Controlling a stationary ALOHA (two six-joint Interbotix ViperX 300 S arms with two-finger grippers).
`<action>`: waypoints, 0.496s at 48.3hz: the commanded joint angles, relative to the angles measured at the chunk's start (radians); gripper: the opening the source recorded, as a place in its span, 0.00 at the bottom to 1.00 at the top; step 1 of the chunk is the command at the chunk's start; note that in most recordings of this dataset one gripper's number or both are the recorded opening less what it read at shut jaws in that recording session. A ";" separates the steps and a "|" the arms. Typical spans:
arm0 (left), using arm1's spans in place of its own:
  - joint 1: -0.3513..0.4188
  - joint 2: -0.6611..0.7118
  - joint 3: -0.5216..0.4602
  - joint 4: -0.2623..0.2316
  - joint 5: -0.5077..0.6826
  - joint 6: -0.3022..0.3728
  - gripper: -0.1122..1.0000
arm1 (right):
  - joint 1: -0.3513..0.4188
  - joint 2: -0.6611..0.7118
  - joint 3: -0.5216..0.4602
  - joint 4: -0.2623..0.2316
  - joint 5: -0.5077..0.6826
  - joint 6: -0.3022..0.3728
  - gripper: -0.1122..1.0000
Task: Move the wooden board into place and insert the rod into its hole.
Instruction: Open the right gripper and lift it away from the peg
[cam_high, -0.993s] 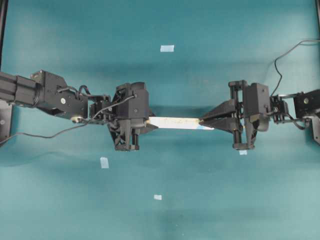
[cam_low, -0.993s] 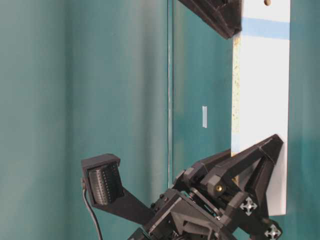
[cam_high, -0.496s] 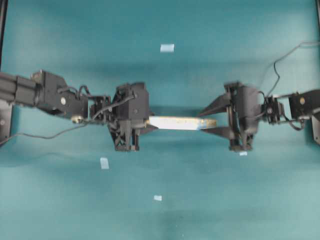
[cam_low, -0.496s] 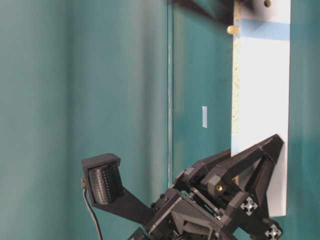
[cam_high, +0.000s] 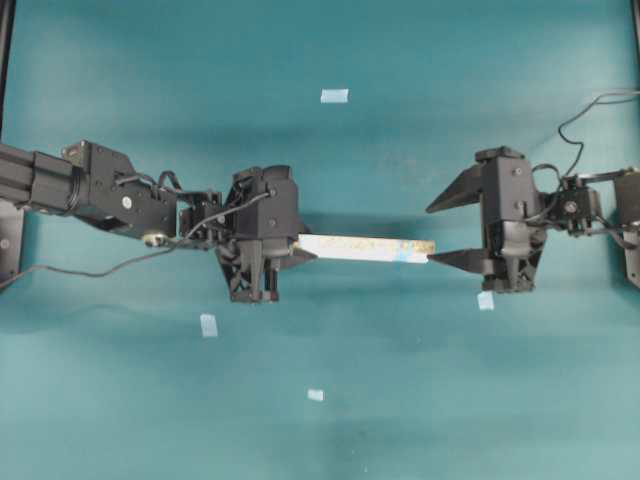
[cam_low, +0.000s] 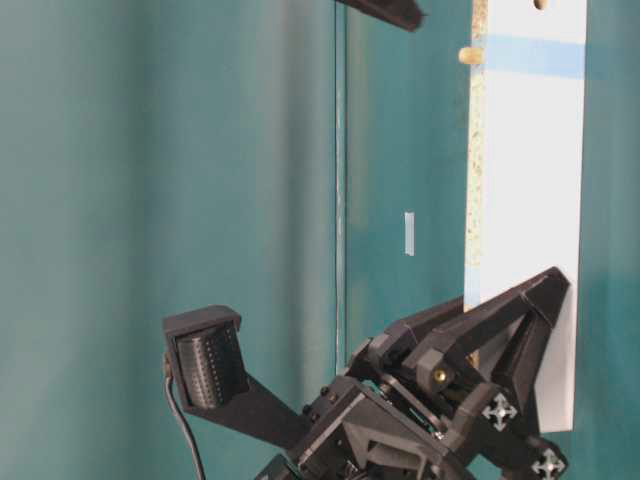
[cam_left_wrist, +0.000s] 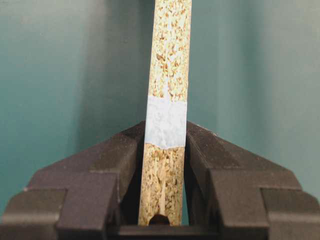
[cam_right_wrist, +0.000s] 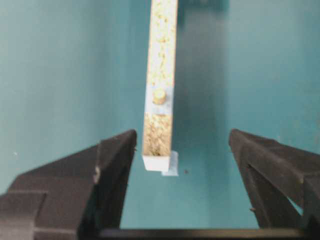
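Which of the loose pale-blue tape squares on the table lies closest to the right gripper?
The tape square just below the open right gripper in the overhead view; the other three lie far off, toward the left half.

The pale wooden board (cam_high: 365, 247) stood with its speckled edge up, the short cream rod (cam_right_wrist: 159, 96) seated in that edge near one end.

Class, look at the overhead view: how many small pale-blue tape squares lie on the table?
4: one at top centre, one below the left gripper, one at lower centre, one under the right gripper. The arms may hide others.
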 joint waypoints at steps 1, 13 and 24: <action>-0.011 -0.031 -0.018 0.002 0.009 -0.003 0.30 | 0.002 -0.052 -0.011 -0.002 0.009 -0.002 0.86; -0.011 -0.031 -0.015 0.000 0.018 -0.003 0.31 | 0.002 -0.101 -0.003 -0.002 0.043 -0.002 0.86; -0.011 -0.044 -0.026 0.000 0.026 -0.002 0.60 | 0.002 -0.103 0.002 -0.002 0.078 -0.002 0.86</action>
